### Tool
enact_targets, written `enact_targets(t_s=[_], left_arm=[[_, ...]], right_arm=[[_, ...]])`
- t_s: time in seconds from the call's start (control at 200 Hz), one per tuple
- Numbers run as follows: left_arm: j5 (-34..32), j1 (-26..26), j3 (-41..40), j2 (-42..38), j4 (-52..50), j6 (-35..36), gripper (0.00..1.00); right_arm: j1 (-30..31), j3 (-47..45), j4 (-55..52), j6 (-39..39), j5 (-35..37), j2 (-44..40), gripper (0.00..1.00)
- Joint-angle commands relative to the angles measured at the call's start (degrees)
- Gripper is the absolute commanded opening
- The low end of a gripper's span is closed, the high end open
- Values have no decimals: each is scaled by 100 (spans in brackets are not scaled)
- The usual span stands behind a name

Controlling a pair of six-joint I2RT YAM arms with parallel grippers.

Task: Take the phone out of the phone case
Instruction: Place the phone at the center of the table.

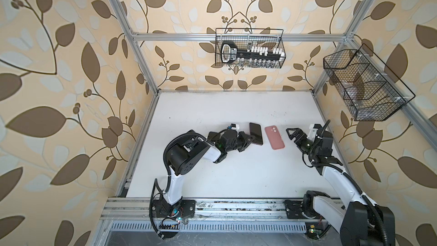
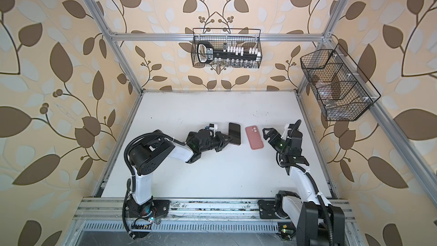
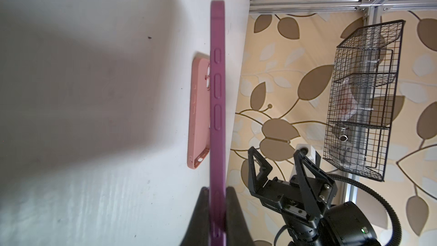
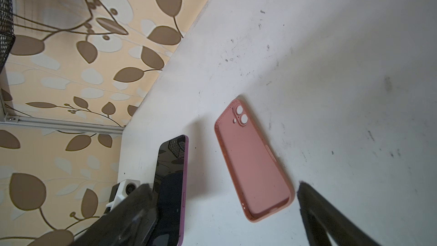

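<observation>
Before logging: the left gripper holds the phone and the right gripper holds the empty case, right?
No: the case lies on the table, apart from the open right gripper; both top views show it. The left gripper does hold the phone.

Both top views look steeply down from overhead onto the whole worktop (image 1: 236,173). The left wrist camera sits tight against the phone (image 3: 217,114), sighting along its edge past the phone case (image 3: 197,114) to the right gripper (image 3: 275,150). The right wrist camera, low and near, faces the phone case and phone; all views share these.
</observation>
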Motion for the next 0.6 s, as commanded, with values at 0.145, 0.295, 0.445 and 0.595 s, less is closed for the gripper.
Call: enact_targets(t_s=[0.145, 0.295, 0.445, 0.595], left_arm=[[-116, -68, -5, 127, 779, -26, 0], [-117, -77, 22, 241, 752, -35, 0], [-142, -112, 43, 341, 752, -35, 0], [-183, -129, 30, 404, 752, -43, 0]], right_arm=[[-46, -111, 59, 24, -67, 3, 97], [-50, -111, 67, 24, -76, 8, 97], [-59, -129, 78, 28, -85, 1, 97], [-77, -148, 85, 30, -102, 0, 97]])
